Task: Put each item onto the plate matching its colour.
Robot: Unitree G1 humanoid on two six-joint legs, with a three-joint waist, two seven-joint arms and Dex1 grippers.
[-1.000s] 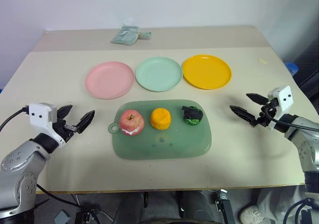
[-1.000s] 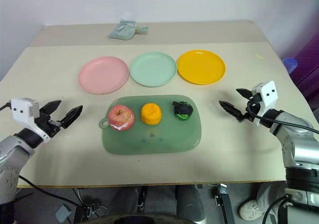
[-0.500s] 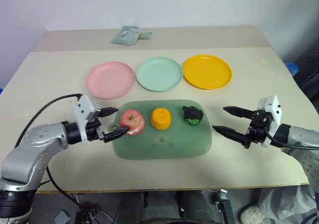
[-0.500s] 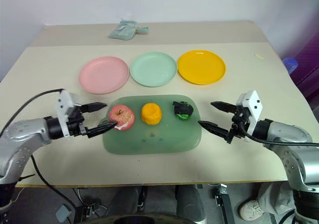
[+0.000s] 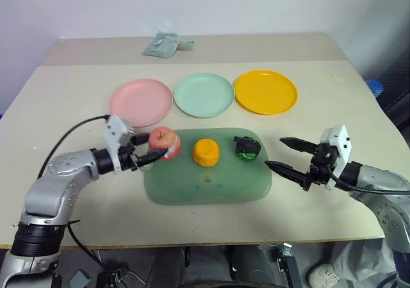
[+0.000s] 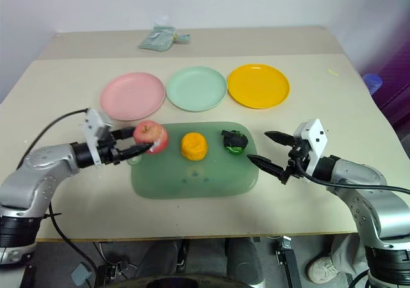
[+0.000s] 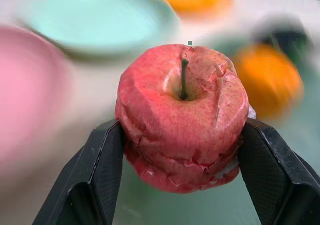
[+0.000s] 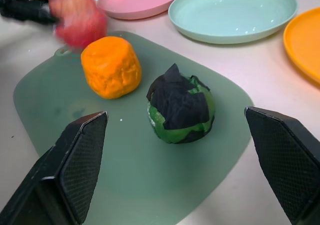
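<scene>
Here the left gripper (image 7: 182, 185) is clamped on the apple (image 7: 182, 117), one black finger pressed to each side of it, stem up. The apple hangs above the tray's (image 5: 208, 189) far-left corner, by its handle loop, just in front of the pink plate (image 5: 141, 102). The right gripper (image 5: 289, 157) has its fingers spread wide with nothing between them; it sits at the tray's right edge, aimed at the green item (image 8: 181, 105). That green-and-black lump rests on the tray toward its far right, with the orange fruit (image 5: 206, 152) just beside it at the middle. Beyond the tray the three plates stand in a row, all bare: pink at left, mint plate (image 5: 204, 95) in the middle, yellow plate (image 5: 265, 91) at right. A crumpled wrapper (image 5: 166, 45) lies at the table's (image 5: 77, 77) far edge.
</scene>
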